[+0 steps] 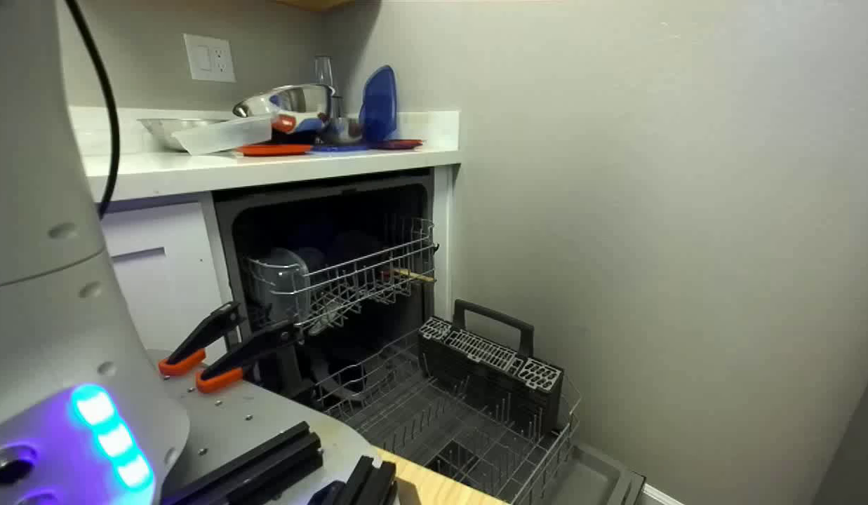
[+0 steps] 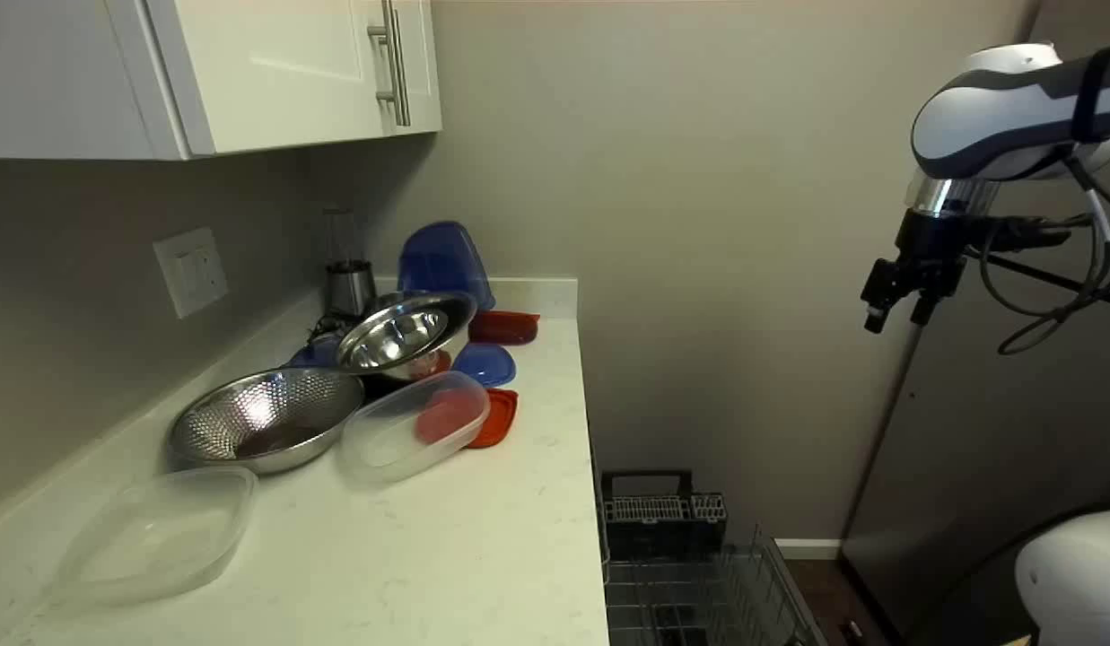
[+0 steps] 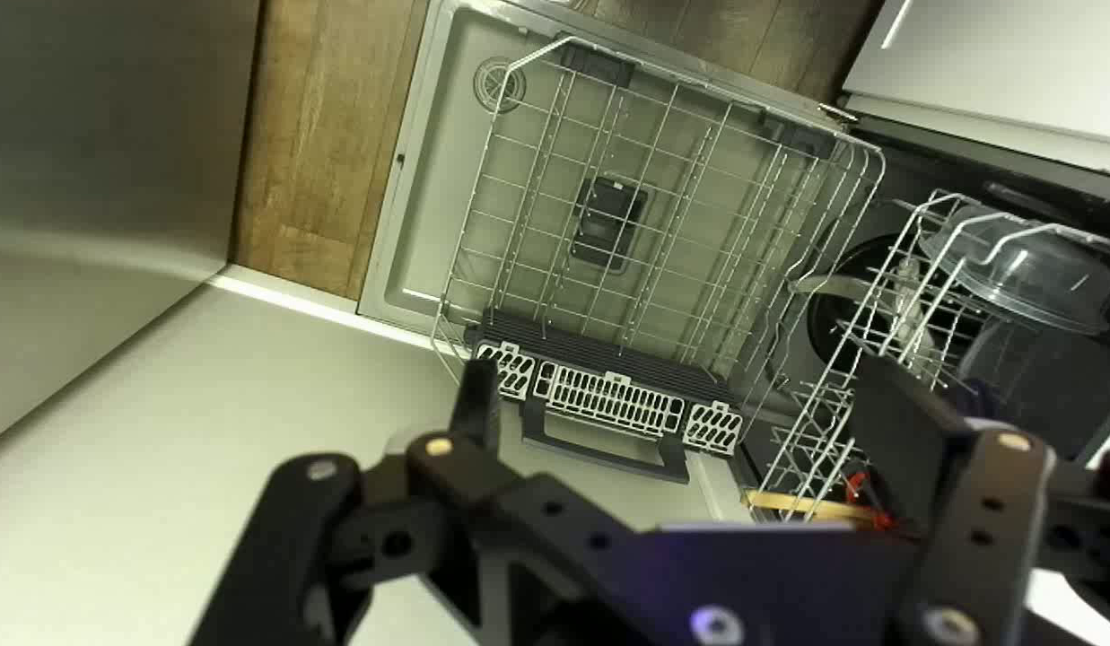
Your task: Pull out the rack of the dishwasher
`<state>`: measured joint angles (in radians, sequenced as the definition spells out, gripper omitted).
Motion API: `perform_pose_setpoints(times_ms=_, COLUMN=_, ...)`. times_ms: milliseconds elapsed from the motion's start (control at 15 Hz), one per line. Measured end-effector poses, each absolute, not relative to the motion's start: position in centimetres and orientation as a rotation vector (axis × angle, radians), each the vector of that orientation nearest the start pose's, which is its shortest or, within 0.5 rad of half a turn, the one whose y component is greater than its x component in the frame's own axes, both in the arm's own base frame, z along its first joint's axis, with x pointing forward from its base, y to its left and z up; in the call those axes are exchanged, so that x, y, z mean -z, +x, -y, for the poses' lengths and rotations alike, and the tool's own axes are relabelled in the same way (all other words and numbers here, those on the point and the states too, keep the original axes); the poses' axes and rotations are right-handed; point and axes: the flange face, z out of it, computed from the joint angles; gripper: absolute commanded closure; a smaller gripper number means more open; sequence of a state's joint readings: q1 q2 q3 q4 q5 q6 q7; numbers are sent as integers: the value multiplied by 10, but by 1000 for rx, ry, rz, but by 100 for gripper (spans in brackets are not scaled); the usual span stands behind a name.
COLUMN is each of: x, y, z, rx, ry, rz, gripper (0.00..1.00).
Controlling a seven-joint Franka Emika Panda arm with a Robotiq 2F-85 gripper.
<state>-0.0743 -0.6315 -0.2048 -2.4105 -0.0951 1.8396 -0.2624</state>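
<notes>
The rack is the upper silver wire basket, with its front at the mouth of the dishwasher's black cavity. A clear bowl and a yellow-handled utensil lie in it. In the wrist view the rack is at the right, partly hidden by a gripper finger. The dishwasher door is folded down. My gripper is high, out from the counter, pointing down. In the wrist view its fingers are wide apart with nothing between them. It touches nothing visible and is out of the frame in an exterior view.
The darker lower rack is out over the door, with a cutlery basket beside the wall. Black clamps with orange tips stand on the robot's base. The counter holds bowls and lids. A grey panel is at the right.
</notes>
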Motion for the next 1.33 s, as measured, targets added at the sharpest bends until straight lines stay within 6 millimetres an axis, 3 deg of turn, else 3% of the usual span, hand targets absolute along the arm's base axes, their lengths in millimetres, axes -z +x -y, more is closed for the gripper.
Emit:
perform_pose_setpoints(times_ms=733, x=-530, y=359, z=111, rx=91, ry=-3135, rz=97, gripper=0)
perform_pose_setpoints(times_ms=1000, x=-519, y=404, z=70, rx=104, ry=-3163, rz=257, gripper=0)
perform_pose_setpoints(times_ms=1333, x=-471, y=465, z=25, rx=64, ry=-3189, rz=358, gripper=0)
